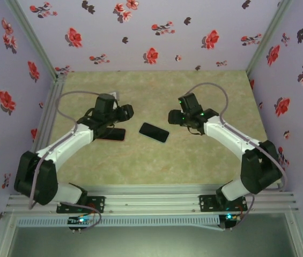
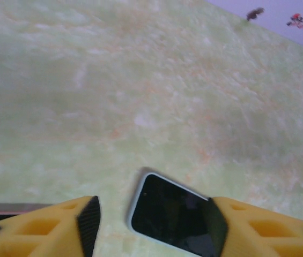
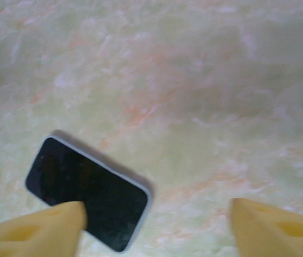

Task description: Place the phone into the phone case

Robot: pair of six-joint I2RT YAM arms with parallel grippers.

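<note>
While the left fingers (image 2: 88,222) and right fingers (image 3: 60,225) stand open and empty, the stiff, probably slippery phone (image 1: 154,131) seems best pinched by its long edges.

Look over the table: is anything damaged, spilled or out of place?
Nothing looks damaged or spilled. The phone lies flat and askew on the table, screen dark, apart from the pink case on its left in the top view, and not yet inside it.

Pale green marbled tabletop (image 1: 156,91), evenly lit. Around its left, far and right sides, lilac walls (image 1: 140,32) printed with red and black flowers. Along its near edge, ribbed aluminium rails (image 1: 156,197).
</note>
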